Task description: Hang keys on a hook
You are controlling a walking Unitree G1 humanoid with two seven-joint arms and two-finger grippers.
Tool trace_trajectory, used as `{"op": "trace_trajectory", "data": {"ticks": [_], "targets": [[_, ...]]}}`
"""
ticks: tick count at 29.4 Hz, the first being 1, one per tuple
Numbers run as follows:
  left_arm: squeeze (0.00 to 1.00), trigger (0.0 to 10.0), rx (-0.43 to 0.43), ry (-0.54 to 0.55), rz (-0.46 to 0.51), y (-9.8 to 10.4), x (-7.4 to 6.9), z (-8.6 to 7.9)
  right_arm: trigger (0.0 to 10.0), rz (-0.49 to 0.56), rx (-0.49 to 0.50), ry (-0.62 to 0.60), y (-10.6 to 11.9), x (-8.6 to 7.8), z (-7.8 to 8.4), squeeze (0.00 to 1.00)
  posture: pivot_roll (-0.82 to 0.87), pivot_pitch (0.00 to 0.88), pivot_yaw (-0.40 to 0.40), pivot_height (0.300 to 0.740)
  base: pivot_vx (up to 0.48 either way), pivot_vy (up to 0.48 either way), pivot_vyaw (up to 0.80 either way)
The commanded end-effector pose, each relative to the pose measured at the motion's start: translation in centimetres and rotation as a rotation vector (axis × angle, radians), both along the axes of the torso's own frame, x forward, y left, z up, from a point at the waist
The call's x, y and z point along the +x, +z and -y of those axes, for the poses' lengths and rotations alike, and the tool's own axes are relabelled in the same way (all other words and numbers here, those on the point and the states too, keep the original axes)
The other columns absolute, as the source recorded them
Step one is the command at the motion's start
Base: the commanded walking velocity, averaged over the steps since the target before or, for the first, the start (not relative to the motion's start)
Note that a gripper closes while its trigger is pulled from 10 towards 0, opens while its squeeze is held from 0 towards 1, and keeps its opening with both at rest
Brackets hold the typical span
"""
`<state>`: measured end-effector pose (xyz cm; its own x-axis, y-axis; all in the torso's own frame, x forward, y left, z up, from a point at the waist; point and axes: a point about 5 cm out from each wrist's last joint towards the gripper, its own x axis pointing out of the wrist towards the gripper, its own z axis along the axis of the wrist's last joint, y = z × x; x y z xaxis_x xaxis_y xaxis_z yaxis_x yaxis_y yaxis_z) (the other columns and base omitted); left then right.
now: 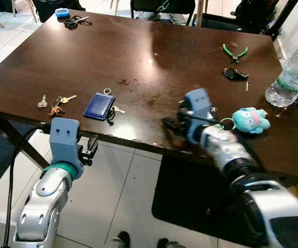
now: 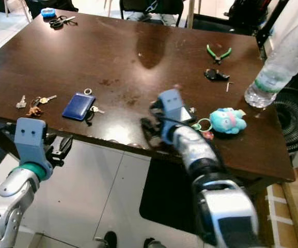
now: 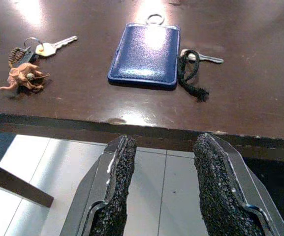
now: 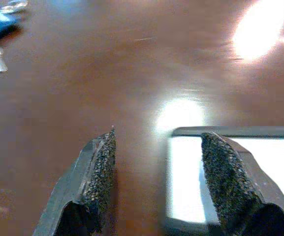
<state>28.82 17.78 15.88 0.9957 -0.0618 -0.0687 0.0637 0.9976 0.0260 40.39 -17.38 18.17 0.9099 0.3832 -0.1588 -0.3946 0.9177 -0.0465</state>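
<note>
On the dark wooden table (image 1: 138,46) several key sets lay spread out: a blue key wallet (image 1: 99,106) with a ring and a corded key near the front edge, a small bunch of keys with a brown charm (image 1: 57,105) to its left, and a blue plush keychain (image 1: 250,120) towards the right. No hook could be made out.

The right gripper (image 1: 173,126) hung low over the table top between the wallet and the plush toy, its two fingers apart with the edge of a flat, dark-framed white object between them. The left gripper (image 1: 91,147) sat just above and in front of the table edge, fingers (image 3: 115,182) likewise spread and empty, aimed towards the wallet.

Risk, as I judged it: the keys lay flat on a glossy surface, so the pads could skid over them or push them away rather than lift them. Lowering the left gripper carelessly could knock the table edge.

No brand, label or writing was readable on the wallet, the plastic bottle (image 1: 293,77) or the green pliers (image 1: 234,52).
</note>
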Motion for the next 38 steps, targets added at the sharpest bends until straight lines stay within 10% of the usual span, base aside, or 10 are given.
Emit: {"op": "trace_trajectory", "data": {"ticks": [1,18,38], "targets": [[0.0,10.0,0.005,0.003,-0.025,-0.7,-0.2,-0.2,10.0,-0.016,-0.01,-0.022,-0.3,-0.1,0.7,0.0,-0.01,0.161,0.085,0.74,0.0,0.0,0.0],[0.0,10.0,0.012,0.0,-0.029,-0.8,-0.2,-0.2,10.0,-0.186,-0.251,0.1,-6.6,-2.3,-1.1,0.0,0.0,0.148,0.082,0.74,0.0,0.0,0.0],[0.0,10.0,0.007,0.006,-0.028,-0.8,-0.2,-0.2,10.0,-0.053,-0.042,0.458,-4.8,-3.4,-9.8,0.0,-0.01,0.147,0.078,0.74,0.0,0.0,0.0]]}}
